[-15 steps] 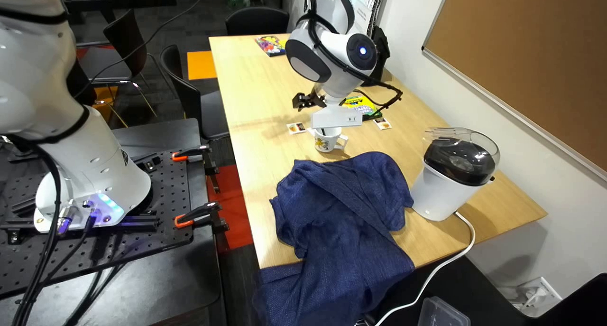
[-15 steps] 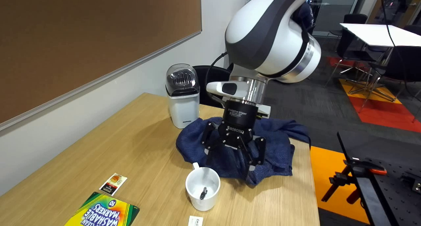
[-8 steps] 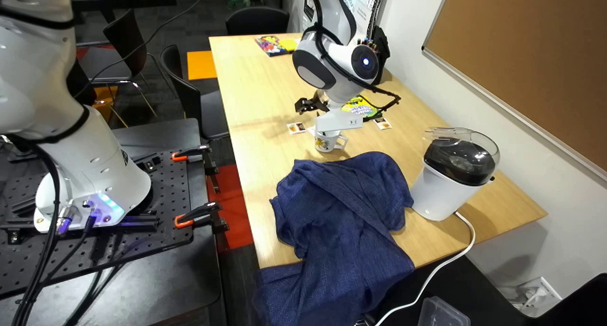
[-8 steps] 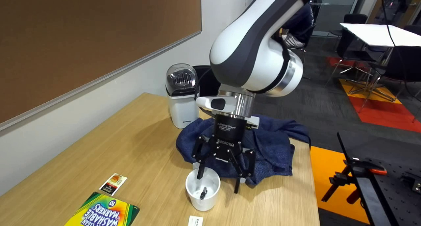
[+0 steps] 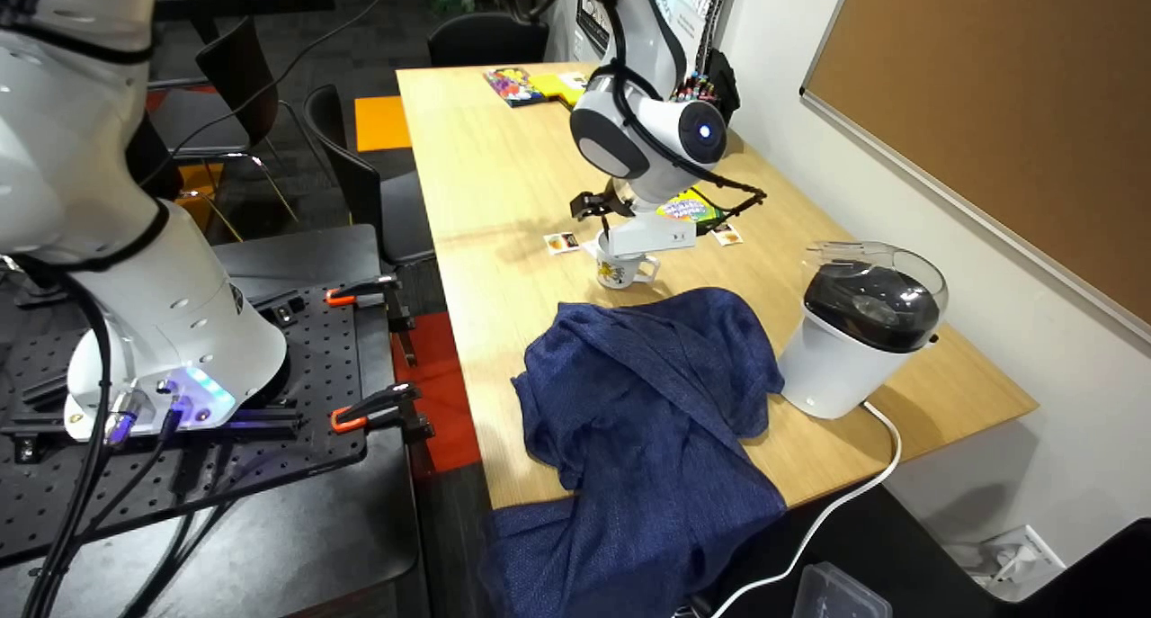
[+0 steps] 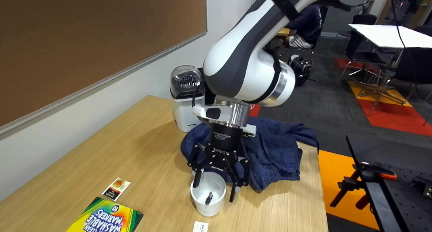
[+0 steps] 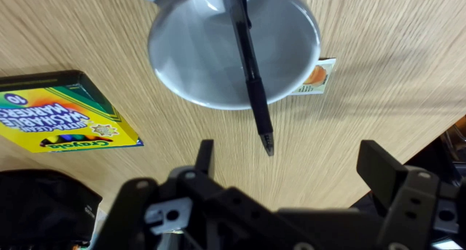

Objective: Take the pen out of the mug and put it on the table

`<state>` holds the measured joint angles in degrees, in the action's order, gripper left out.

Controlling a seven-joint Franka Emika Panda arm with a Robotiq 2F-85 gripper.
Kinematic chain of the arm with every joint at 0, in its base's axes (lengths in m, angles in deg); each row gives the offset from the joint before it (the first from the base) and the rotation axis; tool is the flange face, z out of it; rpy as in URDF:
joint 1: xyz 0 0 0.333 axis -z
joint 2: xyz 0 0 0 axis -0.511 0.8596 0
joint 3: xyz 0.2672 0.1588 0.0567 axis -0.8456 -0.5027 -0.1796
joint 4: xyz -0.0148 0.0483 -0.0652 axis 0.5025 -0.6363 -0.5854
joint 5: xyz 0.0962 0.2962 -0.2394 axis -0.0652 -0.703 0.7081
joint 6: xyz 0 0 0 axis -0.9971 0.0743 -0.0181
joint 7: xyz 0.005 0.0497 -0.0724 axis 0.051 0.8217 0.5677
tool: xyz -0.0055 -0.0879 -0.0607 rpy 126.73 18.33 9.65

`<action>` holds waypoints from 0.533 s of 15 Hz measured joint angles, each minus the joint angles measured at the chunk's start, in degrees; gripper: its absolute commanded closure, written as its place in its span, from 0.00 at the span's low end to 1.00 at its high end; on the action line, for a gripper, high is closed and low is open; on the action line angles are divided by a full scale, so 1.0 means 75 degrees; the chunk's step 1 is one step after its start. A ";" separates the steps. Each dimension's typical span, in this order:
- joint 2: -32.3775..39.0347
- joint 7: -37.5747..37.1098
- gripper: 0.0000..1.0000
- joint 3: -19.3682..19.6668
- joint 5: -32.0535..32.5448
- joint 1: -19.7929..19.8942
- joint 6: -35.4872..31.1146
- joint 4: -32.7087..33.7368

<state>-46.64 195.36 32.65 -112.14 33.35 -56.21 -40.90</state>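
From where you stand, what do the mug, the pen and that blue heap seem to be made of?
The mug: probably glazed ceramic; its smooth whitish inside catches glossy highlights.
The pen: likely plastic; dark, slightly shiny barrel; the duller part near the tip could be rubber.
The blue heap: matte fabric, by its soft folds; fibre unclear.

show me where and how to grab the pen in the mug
I'd take the pen by its dark tip end, which juts past the rim of the mug. Coming from above seems best, with the open fingers either side of its thin, leaning shaft.
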 measured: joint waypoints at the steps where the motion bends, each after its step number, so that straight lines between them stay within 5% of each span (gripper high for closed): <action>1: 0.0084 0.0000 0.00 -0.0010 0.0000 0.0001 0.0000 0.0075; 5: 0.0427 0.0000 0.02 -0.0045 0.0000 0.0023 0.0012 0.0370; 8: 0.0639 -0.0001 0.31 -0.0093 0.0000 0.0071 0.0019 0.0563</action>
<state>-41.85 195.36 31.95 -112.14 33.88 -56.07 -36.67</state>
